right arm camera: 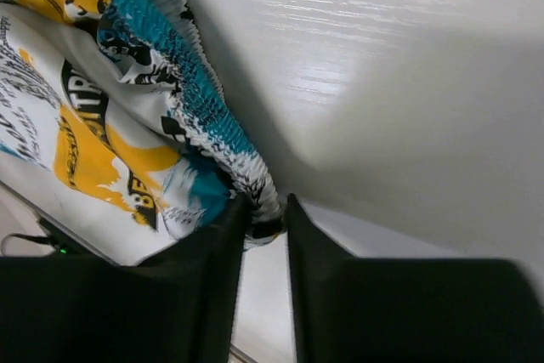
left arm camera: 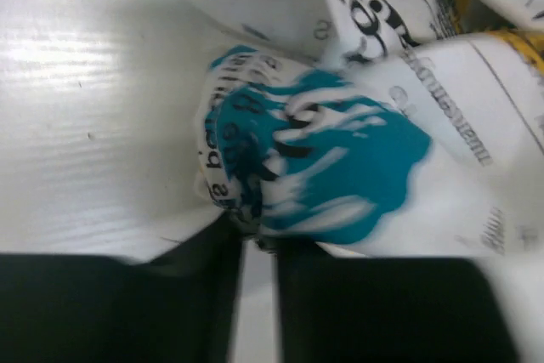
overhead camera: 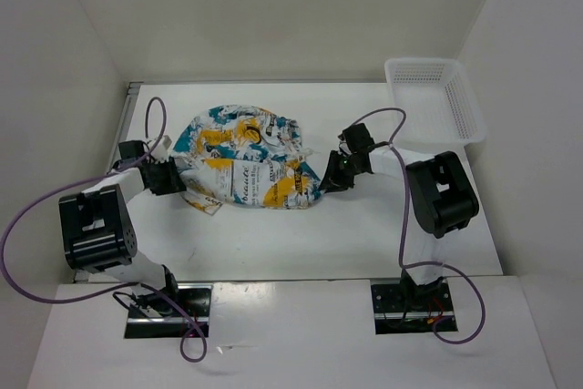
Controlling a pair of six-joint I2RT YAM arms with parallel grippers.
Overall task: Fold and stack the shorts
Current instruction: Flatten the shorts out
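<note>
I am gripping the shorts [overhead camera: 241, 157] at 9 and 3 o'clock. The right gripper [right arm camera: 265, 212] is pinching its edge, and the left gripper [left arm camera: 257, 240] is seemingly pinching a blurred bunch. Next, I judge, calls for laying them down and letting go.

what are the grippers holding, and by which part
The shorts: the left gripper pinches a bunched teal-printed fold on their left side, the right gripper the end of the gathered elastic band on their right.
</note>
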